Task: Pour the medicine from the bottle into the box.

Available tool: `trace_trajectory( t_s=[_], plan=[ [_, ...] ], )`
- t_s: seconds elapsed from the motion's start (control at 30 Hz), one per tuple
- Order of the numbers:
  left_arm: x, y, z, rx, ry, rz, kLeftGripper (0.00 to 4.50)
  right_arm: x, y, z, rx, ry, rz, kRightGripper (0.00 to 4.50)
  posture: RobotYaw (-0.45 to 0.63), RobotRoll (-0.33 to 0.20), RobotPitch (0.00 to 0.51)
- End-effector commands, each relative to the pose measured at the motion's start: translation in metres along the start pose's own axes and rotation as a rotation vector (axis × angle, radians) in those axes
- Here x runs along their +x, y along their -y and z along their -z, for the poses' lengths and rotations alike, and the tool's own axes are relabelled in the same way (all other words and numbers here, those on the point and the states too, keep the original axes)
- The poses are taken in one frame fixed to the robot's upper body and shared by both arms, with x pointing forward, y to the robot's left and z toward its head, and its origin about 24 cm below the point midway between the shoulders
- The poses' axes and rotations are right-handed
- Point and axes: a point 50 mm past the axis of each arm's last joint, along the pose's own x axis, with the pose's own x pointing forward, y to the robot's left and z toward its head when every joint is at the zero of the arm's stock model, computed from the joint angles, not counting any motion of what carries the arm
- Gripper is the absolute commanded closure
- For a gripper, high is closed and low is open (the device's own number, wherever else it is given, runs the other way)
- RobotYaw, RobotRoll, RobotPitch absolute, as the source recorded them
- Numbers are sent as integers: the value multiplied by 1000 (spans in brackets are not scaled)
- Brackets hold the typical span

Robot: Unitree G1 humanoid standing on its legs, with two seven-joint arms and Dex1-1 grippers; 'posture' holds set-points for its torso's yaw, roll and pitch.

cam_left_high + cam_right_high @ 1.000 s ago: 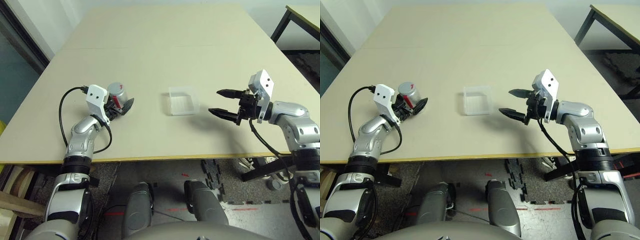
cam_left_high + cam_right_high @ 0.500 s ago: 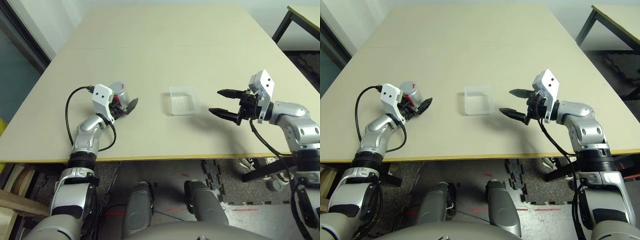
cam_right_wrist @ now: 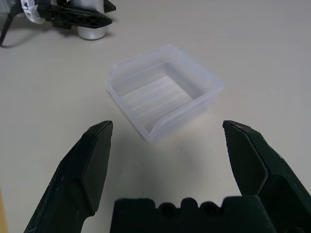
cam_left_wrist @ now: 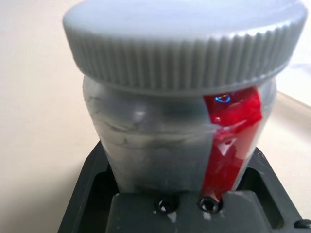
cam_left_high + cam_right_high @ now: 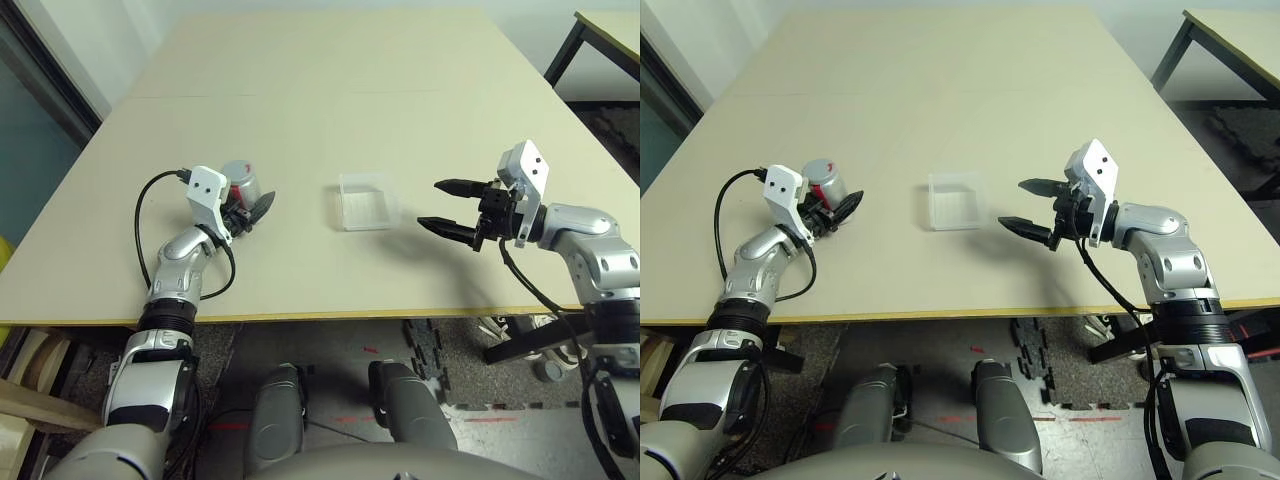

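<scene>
Left fingers (image 5: 252,208) clasp the bottle (image 5: 240,184), well apart from the box (image 5: 365,201).

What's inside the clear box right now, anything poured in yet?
The box looks empty: only its ribbed clear floor shows, no pellets that I can make out. The bottle is still capped, clamped in the left gripper, so its contents are hidden.

One silver-grey bottle (image 5: 240,183), topped by a single round grey cap (image 4: 182,41) and marked with one red stripe (image 4: 228,141), stands on one beige table (image 5: 330,100) alongside one clear plastic box (image 5: 366,201); two grippers, left (image 5: 250,212) and right (image 5: 447,207), each show two black fingers.
</scene>
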Motion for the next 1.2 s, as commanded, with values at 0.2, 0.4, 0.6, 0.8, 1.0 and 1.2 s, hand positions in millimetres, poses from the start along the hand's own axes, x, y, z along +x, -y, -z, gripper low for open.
trace_trajectory(
  t_s=[0.2, 0.4, 0.6, 0.8, 1.0, 1.2],
  plan=[
    [10, 14, -53, -111, -15, 314, 1667, 8, 11, -22, 39, 78, -34, 0, -167, 0, 100],
    [16, 30, -63, -75, -80, 528, 1667, 27, 16, -40, 85, 106, -129, 0, -178, 0, 92],
    [25, 39, -64, -13, -102, 629, 1667, 48, 19, -52, 127, 89, -213, 0, -187, 0, 84],
    [37, 47, -68, 36, -82, 686, 1667, 70, 19, -64, 168, 89, -286, 0, -189, 0, 80],
    [45, 52, -66, 69, -73, 711, 1667, 88, 13, -74, 208, 110, -362, 0, -188, 0, 71],
    [49, 56, -63, 84, -60, 716, 1667, 103, 8, -85, 193, 131, -409, 0, -188, 0, 68]
  ],
)
